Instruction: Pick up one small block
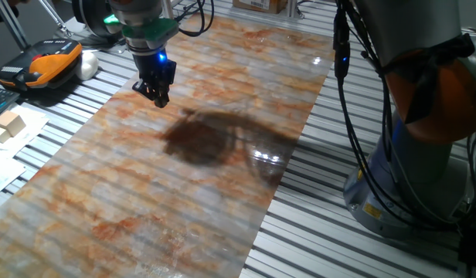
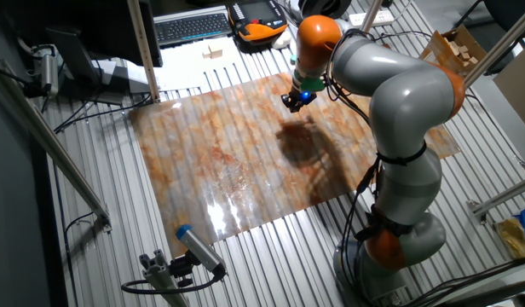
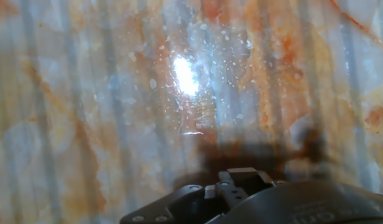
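The gripper (image 1: 160, 98) hangs above the far left part of the mat (image 1: 176, 193). Its fingers look pressed together, but I cannot tell if they hold anything. The small block does not show anywhere on the mat.

1. The gripper (image 1: 159, 96) hangs above the marbled sheet (image 1: 168, 185), near the bench's far left corner; its fingertips look close together.
2. A dark shadow (image 1: 215, 137) lies mid-sheet.
3. Pale wooden blocks (image 1: 8, 123) sit on white paper (image 1: 14, 158) at the left edge.
4. An orange-black device (image 1: 41, 63) rests far left.
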